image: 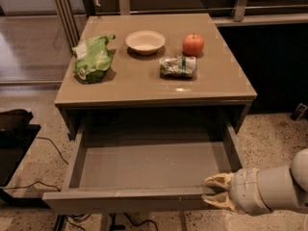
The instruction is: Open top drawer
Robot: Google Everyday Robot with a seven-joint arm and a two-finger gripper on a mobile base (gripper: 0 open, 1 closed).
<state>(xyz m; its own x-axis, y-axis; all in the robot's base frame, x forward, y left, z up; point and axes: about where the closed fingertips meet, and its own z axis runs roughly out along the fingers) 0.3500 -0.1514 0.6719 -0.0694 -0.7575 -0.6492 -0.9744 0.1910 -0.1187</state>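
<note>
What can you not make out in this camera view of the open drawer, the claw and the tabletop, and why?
All in the camera view:
- Back of the top drawer: dark under the tabletop.
- Anything below the drawer front: cut by the bottom edge.
- Most of the arm behind the claw, at the drawer front's right end: cut by the right edge.
- Print on the crumpled packet: too small.

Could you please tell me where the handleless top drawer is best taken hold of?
Take the top drawer by the upper lip of its front panel, coming from the front. The panel is flat and has no handle, and with the drawer pulled out that thin lip stands free. The pincer is at the panel's right end.
</note>
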